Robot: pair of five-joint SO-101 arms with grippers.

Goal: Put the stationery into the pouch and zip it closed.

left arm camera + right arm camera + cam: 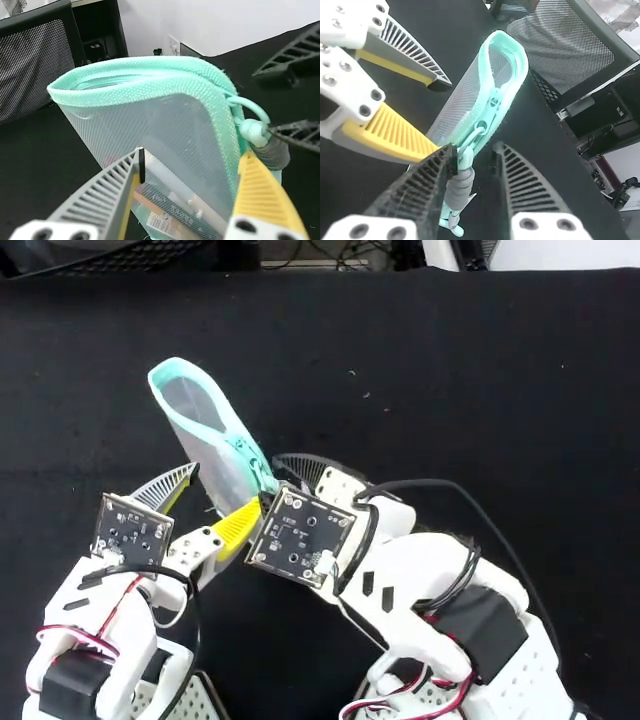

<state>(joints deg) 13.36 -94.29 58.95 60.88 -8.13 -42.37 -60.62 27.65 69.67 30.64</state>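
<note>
**Pouch and two claws: high view with both wrist views.** We place the pouch (205, 425) left of centre in the high view. It is tilted, with its rounded end toward the upper left of the frame and its lower end hidden between the claws. Its walls are a fine, translucent, greyish-white mesh. A mint woven band carrying the zip runs round the edge as a thick, ribbed border.

Through the mesh, in the left wrist view, we make out the stationery (170, 207). It consists of flat, straight-edged pieces, one clear like a ruler, lying in the pouch's lower part.

The left claw (225, 490), just below and left of centre in the high view, is clamped on the pouch's lower part. A grey finger (100, 200) with slatted ribs presses one side. A solid yellow finger (260, 195), ridged on its face, presses the other.

The right claw (473, 149) enters from the lower right of the high view, just beside the pouch's zip edge. Its two black fingers, ribbed like open lattices, stand apart. Between them hangs the pull (461, 182), a mint cord loop ending in a grey tubular sleeve. The pull touches one black finger and is clear of the other. We cannot tell whether the zip is fully shut.

Each wrist carries a dark square board (300, 535) facing up. The table (480, 380) is covered in matte black cloth with a few pale specks.
</note>
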